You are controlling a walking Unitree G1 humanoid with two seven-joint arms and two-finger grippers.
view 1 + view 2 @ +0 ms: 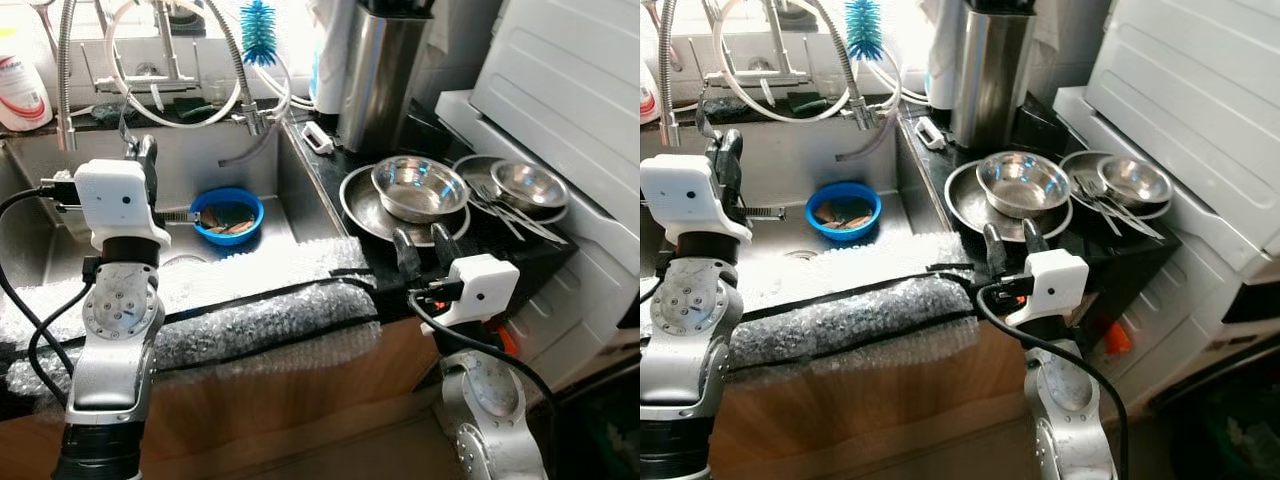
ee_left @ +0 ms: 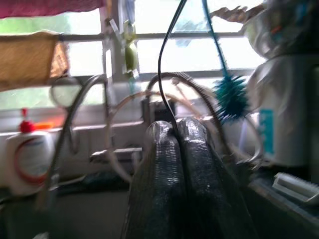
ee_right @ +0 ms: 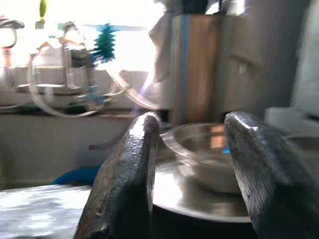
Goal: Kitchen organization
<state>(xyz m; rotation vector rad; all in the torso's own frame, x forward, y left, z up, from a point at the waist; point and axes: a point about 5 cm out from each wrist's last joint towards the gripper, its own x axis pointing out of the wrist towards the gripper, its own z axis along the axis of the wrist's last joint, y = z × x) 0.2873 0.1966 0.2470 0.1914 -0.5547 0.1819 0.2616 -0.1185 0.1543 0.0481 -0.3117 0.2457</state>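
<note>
At the bench's front edge, the right claw stands with fingers apart and empty, just before a steel bowl resting on a steel plate. The left claw, fingers pressed together holding a thin metal utensil, hovers over the sink, near a blue bowl. Beyond, a second steel bowl sits beside forks.

Silver arms, white wrist housings, black cables

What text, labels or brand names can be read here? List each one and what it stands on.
None can be read.
White bottle beside the sink: red label print, too blurred to read.
White container by the steel canister: blue band, no legible letters.
</note>
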